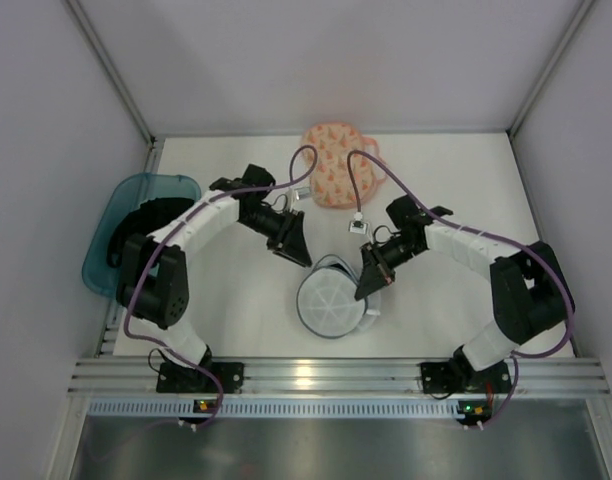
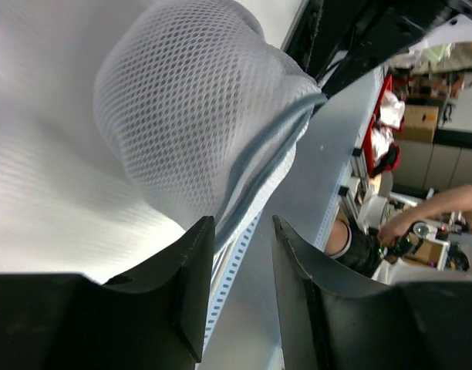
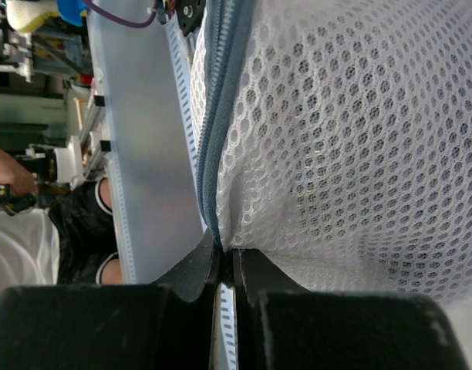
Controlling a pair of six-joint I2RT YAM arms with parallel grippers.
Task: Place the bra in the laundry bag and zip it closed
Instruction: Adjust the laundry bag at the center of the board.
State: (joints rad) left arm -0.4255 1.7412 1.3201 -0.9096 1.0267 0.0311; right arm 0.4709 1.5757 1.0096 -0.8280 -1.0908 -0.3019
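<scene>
Right gripper (image 3: 224, 258) clenched on the grey zip (image 3: 215, 116) of a white mesh laundry bag (image 1: 331, 305).
The round bag sits mid-table between both arms. Left gripper (image 2: 242, 225) hovers at its edge, fingers apart, holding nothing. A peach patterned pouch (image 1: 331, 165) lies behind; a teal bin (image 1: 104, 232) stands far left.

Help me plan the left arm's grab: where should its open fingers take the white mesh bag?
The grey zip band of the white mesh bag, edge-on from the left: it's a flat ridge off the bulging dome, as the right gripper pinches it.
</scene>
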